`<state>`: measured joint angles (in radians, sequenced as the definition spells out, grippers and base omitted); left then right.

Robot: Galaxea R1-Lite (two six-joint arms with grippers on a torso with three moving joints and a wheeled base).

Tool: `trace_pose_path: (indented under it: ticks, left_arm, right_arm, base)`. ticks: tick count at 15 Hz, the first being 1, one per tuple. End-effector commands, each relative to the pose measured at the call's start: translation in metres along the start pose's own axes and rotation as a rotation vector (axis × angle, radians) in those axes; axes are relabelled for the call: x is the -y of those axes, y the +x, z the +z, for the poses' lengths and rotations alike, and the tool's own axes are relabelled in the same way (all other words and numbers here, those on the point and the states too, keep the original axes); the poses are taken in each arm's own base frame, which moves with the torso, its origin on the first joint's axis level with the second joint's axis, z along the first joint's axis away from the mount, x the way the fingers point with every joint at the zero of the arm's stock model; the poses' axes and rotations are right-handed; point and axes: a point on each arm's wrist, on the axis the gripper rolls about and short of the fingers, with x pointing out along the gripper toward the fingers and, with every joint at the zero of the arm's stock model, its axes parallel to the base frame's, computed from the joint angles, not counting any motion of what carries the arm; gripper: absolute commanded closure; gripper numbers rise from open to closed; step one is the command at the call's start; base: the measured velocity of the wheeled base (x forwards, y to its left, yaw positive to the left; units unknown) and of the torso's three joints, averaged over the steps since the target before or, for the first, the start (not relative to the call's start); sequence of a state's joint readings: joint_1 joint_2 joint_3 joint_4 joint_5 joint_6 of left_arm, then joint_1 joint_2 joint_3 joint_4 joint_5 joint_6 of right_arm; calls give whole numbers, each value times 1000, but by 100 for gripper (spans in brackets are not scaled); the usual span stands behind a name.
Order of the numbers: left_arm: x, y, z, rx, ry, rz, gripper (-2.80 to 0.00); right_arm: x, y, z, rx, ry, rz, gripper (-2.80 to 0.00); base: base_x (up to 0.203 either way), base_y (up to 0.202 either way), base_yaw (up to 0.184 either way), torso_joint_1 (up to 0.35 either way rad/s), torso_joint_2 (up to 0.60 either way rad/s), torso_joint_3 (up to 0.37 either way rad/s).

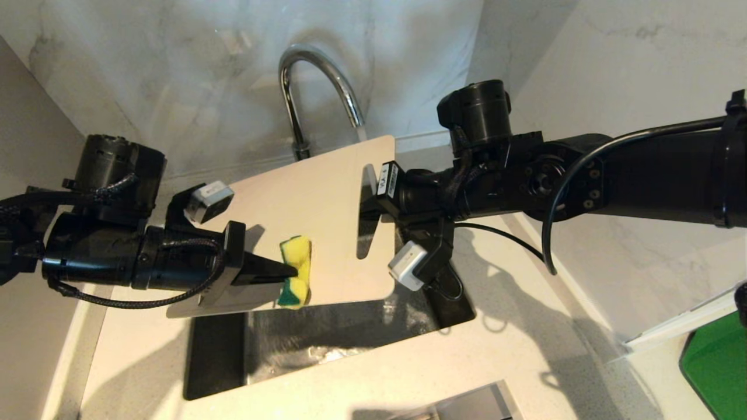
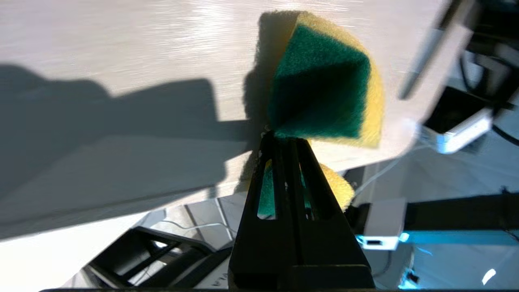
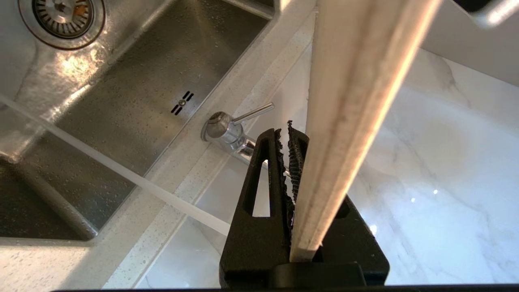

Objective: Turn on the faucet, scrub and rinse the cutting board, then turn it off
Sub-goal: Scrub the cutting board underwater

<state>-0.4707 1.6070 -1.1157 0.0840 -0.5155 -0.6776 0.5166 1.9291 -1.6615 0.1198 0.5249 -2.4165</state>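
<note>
My right fingers [image 3: 292,162] pinch the cutting board [image 1: 303,227] by its edge, tilted over the sink [image 1: 362,344] under the faucet [image 1: 318,87]; my left fingers [image 1: 292,271] squeeze the sponge [image 1: 296,269] against its face. If I scrub too hard, I think the wet board may pivot or slip free.

A steel sink [image 1: 350,344] sits sunk into the pale speckled surface [image 1: 467,373], its basin wet and beaded with drops. In the right wrist view its round drain strainer [image 3: 61,16] shows in one corner, with small overflow slots [image 3: 182,102] on the wall. Grey-veined marble wall panels [image 1: 175,76] rise behind. A bright green flat object [image 1: 715,361] lies at the far right edge.
</note>
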Motion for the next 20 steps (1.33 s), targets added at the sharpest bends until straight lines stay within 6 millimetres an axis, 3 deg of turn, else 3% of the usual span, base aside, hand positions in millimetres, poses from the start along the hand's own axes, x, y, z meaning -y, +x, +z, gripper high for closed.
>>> trace_pose_path:
  ticks: [1,5,13,20]
  left_arm:
    - [-22,0,-3,1,-35,41,0]
    - [-58,-2,-14,38,-64,89,0]
    - [-154,-37,2,120,-103,237,0]
    - [-191,-51,3,146,-152,302,0]
  right_arm:
    - [0,0,0,4,-11,-1,0]
    - [0,0,0,3,-7,-2,0]
    - [2,-2,0,-3,-10,-4,0]
    - [5,-6,0,-9,-14,-8,0]
  base:
    - [0,0,0,0,0,0]
    - [0,0,0,0,0,0]
    - [0,0,0,0,0,0]
    - [0,0,0,0,0,0]
